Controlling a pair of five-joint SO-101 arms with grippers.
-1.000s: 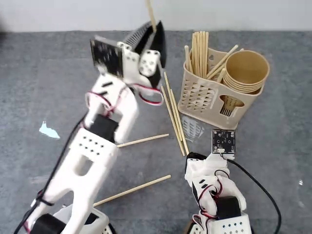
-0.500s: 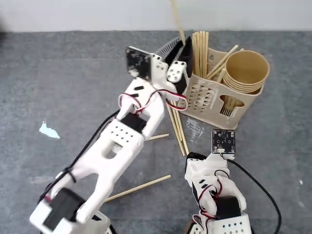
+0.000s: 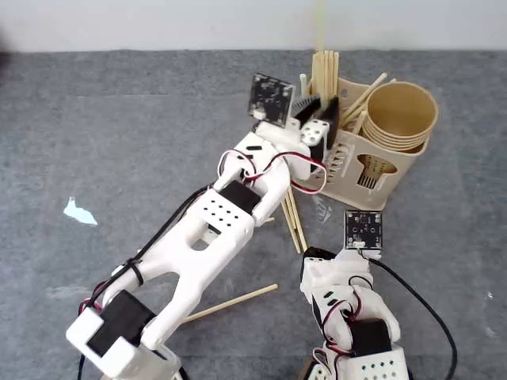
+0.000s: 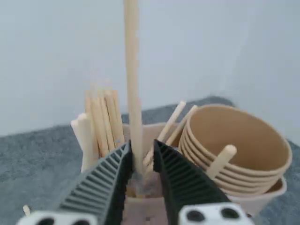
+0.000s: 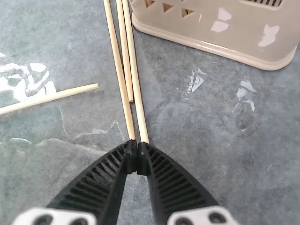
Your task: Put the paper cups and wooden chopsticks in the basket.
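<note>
My left gripper (image 3: pixel 321 107) (image 4: pixel 140 166) is opening around a wooden chopstick (image 4: pixel 132 84) that stands upright over the beige basket (image 3: pixel 348 170). That chopstick (image 3: pixel 319 32) rises past the far table edge. The basket holds a stack of paper cups (image 3: pixel 402 111) (image 4: pixel 234 140) and several chopsticks (image 3: pixel 325 71). Three chopsticks (image 3: pixel 289 210) (image 5: pixel 126 70) lie together on the grey mat beside the basket. Another chopstick (image 3: pixel 234 302) lies nearer the front, and one (image 5: pixel 47 99) sits partly under the left arm. My right gripper (image 5: pixel 137 161) is shut and empty, low over the mat by the ends of the three chopsticks.
The right arm's base and camera board (image 3: pixel 363 229) sit at the front, just in front of the basket. A small blue scrap (image 3: pixel 79 212) lies on the mat at the left. The left half of the mat is open space.
The left arm has swung right with the upright chopstick, from left of the basket to over the basket's near-left corner. The right arm has stayed still.
</note>
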